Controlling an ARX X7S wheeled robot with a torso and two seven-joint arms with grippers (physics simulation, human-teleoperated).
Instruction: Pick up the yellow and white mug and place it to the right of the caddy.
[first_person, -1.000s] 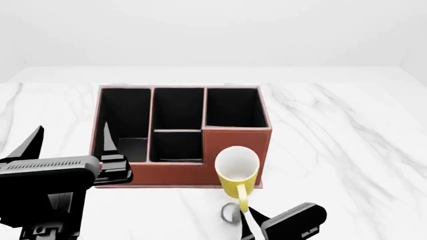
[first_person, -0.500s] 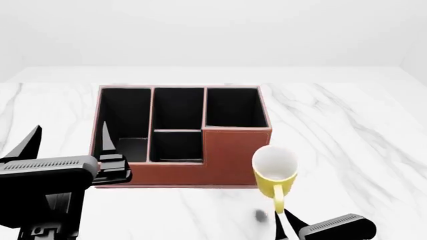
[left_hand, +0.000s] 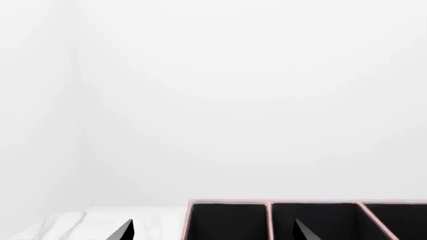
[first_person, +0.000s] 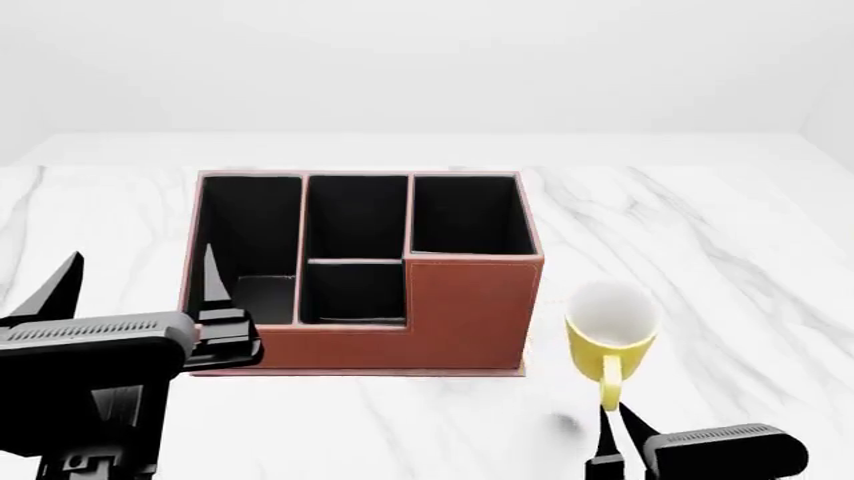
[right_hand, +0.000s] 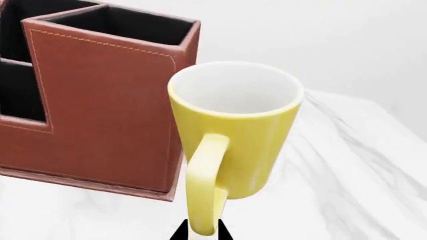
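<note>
In the left wrist view the caddy (left_hand: 303, 220) is cut off by the frame edge so that only the rims and black interiors of three compartments are seen, and of the left gripper (left_hand: 213, 232) only two dark fingertip points are shown. In the right wrist view the right gripper (right_hand: 200, 234) is reduced to two small black tips at the edge, the lower end of the yellow and white mug (right_hand: 233, 135) handle is in view just above the bottom edge, and the caddy's left portion is cut off. In the head view the right gripper's body is partly cut off by the lower edge, and contact between the mug's base and the marble table (first_person: 721, 260) cannot be determined.
</note>
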